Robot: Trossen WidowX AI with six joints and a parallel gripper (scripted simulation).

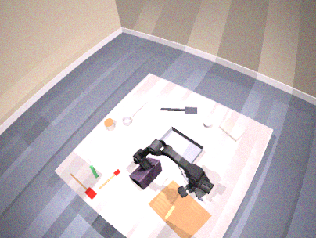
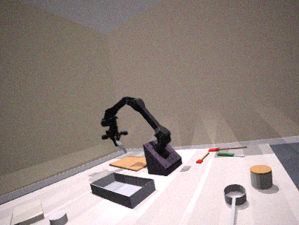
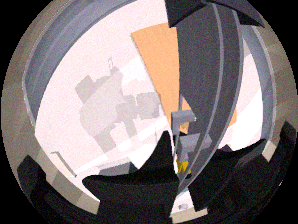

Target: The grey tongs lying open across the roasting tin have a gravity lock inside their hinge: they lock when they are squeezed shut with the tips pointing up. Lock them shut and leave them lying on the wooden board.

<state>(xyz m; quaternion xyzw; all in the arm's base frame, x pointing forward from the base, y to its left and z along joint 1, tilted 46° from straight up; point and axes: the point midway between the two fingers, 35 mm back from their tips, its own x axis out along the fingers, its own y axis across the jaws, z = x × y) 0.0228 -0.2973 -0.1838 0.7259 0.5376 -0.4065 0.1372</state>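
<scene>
My gripper [image 1: 192, 190] [image 2: 116, 141] [image 3: 169, 134] is shut on the grey tongs and holds them in the air, close above one side of the wooden board [image 1: 192, 218] [image 2: 129, 163] [image 3: 156, 55]. The tongs [image 2: 121, 146] [image 3: 202, 75] slant, one pale end sloping down below the fingers in the exterior view. In the wrist view their long grey body runs up from between the fingers. The top view hides most of them behind the gripper. Whether the hinge is locked cannot be told. The roasting tin [image 1: 188, 138] [image 2: 142, 193] holds no tongs.
The dark robot base [image 1: 146, 174] [image 2: 163, 159] stands beside the board. A black spatula [image 1: 191, 110], a pale block [image 1: 232, 131] [image 2: 27, 212] and a small round white thing [image 1: 208, 124] [image 2: 58, 217] lie beyond the tin. Red-headed tools and a green-handled tool [image 1: 94, 171] [image 2: 226, 155] lie past the base.
</scene>
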